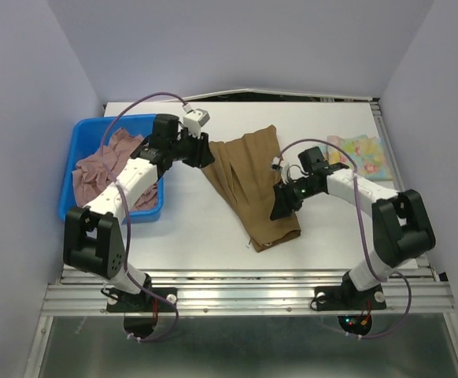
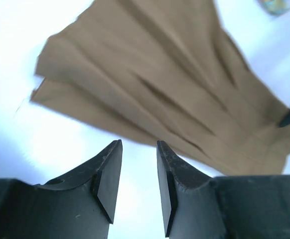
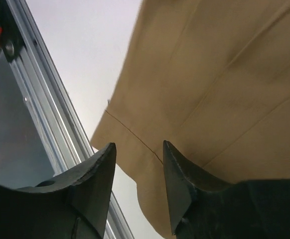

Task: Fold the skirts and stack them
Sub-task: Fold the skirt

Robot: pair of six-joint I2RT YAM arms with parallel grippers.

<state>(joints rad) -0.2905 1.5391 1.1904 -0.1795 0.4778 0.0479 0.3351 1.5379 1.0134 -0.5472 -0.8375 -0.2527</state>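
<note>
From above, you see the brown skirt (image 1: 245, 173) mid-table, the pink skirt (image 1: 95, 169) in the bin (image 1: 146, 211), and the floral skirt (image 1: 363, 153) far right. Left wrist: your left gripper (image 2: 137, 144) gapes empty beside the brown skirt. Right wrist: your right gripper (image 3: 137, 147) gapes empty above its waistband end.

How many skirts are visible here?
3. The brown skirt lies in the middle, the pink skirt is in the blue bin, the floral skirt lies far right. Others may hide in the bin.

The large skirt (image 1: 249, 185) lies centre, bin (image 1: 146, 214) holding 2nd skirt (image 1: 95, 173) left, 3rd skirt (image 1: 364, 153) right.
</note>
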